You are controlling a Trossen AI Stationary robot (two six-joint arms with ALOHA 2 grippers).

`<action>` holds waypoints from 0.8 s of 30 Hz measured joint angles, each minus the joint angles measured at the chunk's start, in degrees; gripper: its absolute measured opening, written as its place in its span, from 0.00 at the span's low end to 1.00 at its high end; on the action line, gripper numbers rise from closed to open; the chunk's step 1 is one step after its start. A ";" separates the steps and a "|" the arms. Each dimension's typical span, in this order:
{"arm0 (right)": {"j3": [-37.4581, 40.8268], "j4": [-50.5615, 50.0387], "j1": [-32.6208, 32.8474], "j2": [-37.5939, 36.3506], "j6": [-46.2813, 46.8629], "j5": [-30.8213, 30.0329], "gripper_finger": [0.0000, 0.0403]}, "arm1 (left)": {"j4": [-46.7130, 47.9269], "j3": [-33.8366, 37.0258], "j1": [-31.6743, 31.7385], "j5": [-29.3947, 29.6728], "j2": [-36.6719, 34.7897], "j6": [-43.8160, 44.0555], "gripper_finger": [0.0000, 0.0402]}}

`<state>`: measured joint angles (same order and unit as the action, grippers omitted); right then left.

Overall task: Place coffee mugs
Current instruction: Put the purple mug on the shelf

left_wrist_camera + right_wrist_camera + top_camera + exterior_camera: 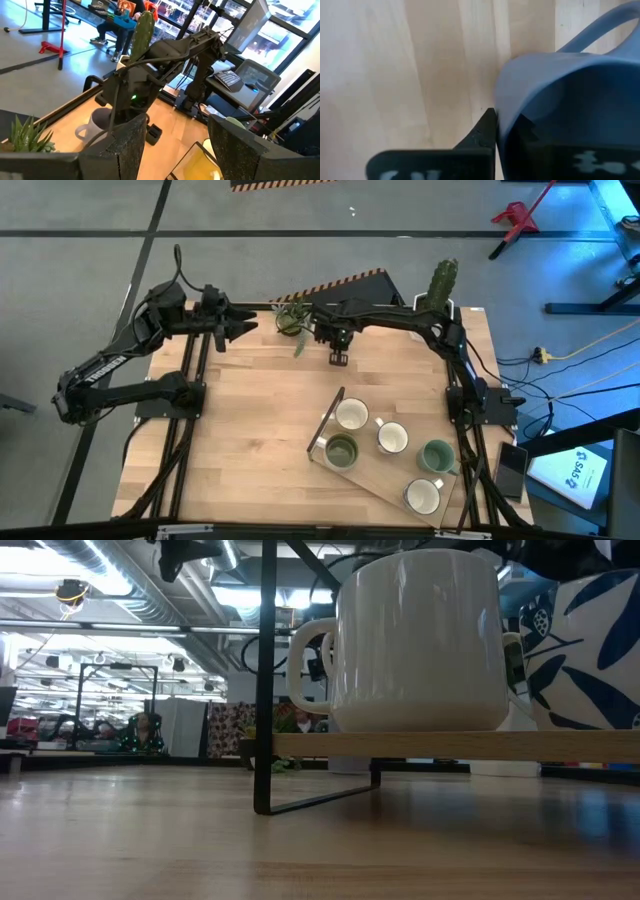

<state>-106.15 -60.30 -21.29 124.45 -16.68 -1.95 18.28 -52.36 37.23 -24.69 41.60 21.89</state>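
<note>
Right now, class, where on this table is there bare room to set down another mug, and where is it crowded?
Free: the wide left half of the table, from the left gripper to the tray. Crowded: the tray with five mugs, and the back edge, where the right gripper holds a lavender mug beside the plant.

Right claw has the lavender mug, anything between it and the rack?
Nothing visible. The right claw holds the lavender mug at the table's far side; bare wood lies between it and the rack, where five mugs already sit.
</note>
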 joint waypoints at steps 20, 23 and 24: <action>-0.07 -1.79 18.11 -23.28 1.88 -7.18 0.00 | 0.68 0.00 0.00 -0.26 0.00 -3.06 0.52; -0.11 -1.62 25.16 -27.17 3.30 -7.12 0.00 | 0.75 0.00 0.00 -0.26 0.00 -3.08 0.52; -0.11 -1.61 27.60 -28.18 4.74 -6.92 0.00 | 0.78 0.00 0.00 -0.26 0.00 -3.10 0.52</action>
<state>-106.26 -61.91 6.30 96.27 -11.94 -8.87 19.06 -52.36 37.23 -24.95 41.60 18.79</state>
